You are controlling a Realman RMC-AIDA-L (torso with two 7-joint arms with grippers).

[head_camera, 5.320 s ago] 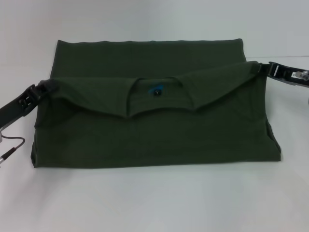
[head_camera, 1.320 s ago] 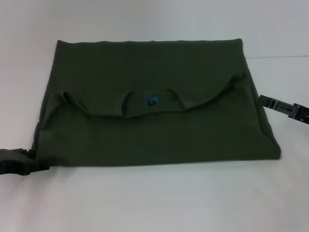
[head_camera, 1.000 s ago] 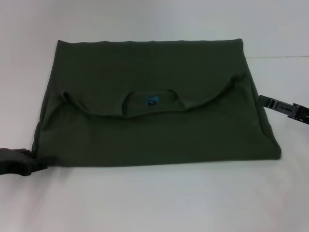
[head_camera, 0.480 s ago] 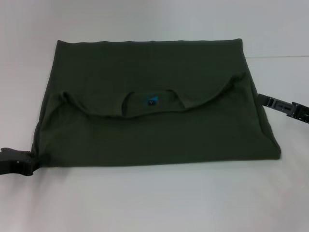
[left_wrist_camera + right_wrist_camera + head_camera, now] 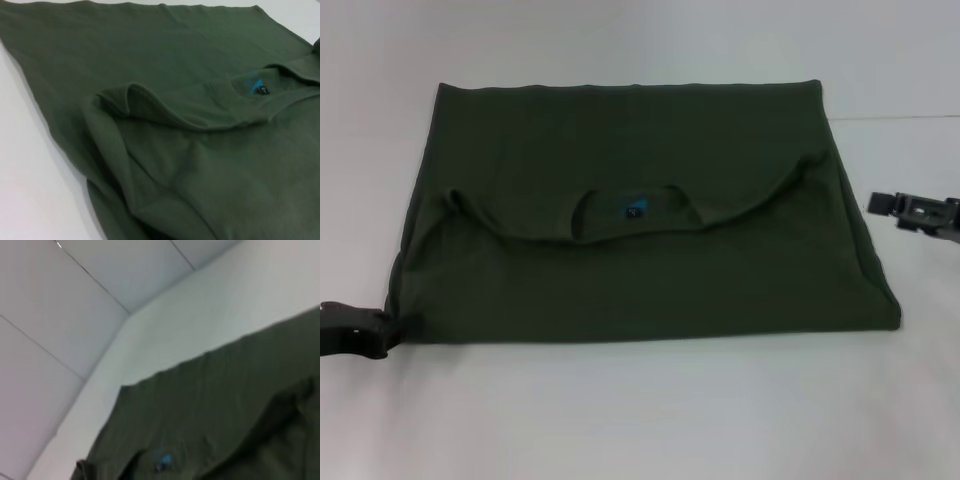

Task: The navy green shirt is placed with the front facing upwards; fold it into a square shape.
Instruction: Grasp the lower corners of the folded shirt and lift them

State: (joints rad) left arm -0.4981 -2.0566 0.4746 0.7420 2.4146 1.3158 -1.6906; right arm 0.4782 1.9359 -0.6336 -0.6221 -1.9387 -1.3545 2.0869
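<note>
**Right gripper backs off; left gripper sits at the lower-left corner**

The right gripper (image 5: 918, 213) has pulled away toward the right frame edge and no longer touches the navy green shirt (image 5: 640, 215); whether its fingers are apart I cannot tell. The left gripper (image 5: 358, 330) stays at the shirt's lower-left corner, touching the cloth; a grip cannot be confirmed. Judgement: the fold toward the collar (image 5: 635, 210) is laid down, and a sideways fold is next.

The shirt lies centre frame, a wide rectangle. The white table (image 5: 640, 410) is bare; pale wall panels (image 5: 75, 295) stand behind.
</note>
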